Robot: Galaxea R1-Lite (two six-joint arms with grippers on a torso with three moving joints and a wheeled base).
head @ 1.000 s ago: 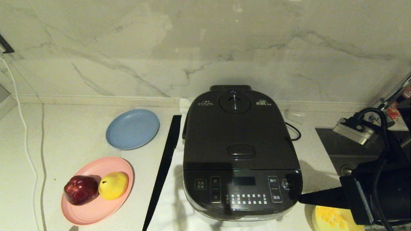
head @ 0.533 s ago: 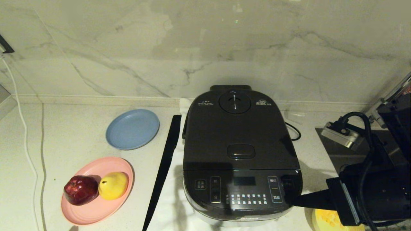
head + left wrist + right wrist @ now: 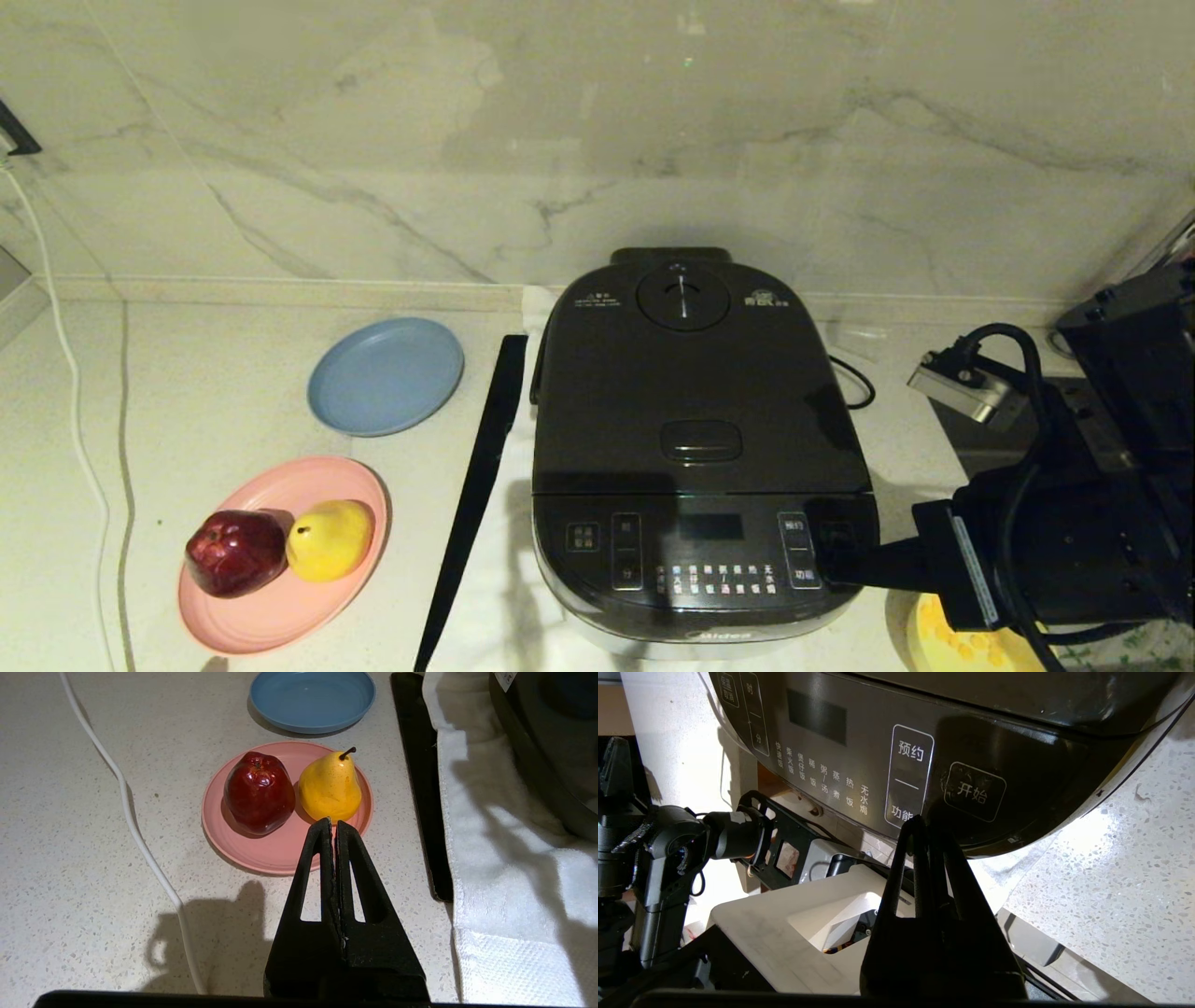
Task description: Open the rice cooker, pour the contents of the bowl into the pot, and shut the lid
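The right gripper, fingers pressed together and empty, hovered by the front panel of the heavy, glossy rice cooker, whose shut lid looked best released at its oval button beyond the fingertips.

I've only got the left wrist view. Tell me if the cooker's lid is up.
Observer: No. The lid is down, shut on the cooker.
Operator: Give me the right hand's position.
Observer: The right hand, shut, is at the right end of the front panel; I can't tell if it touches.
Operator: Find the bowl.
Observer: The bowl sits right of the cooker, kernels in it.
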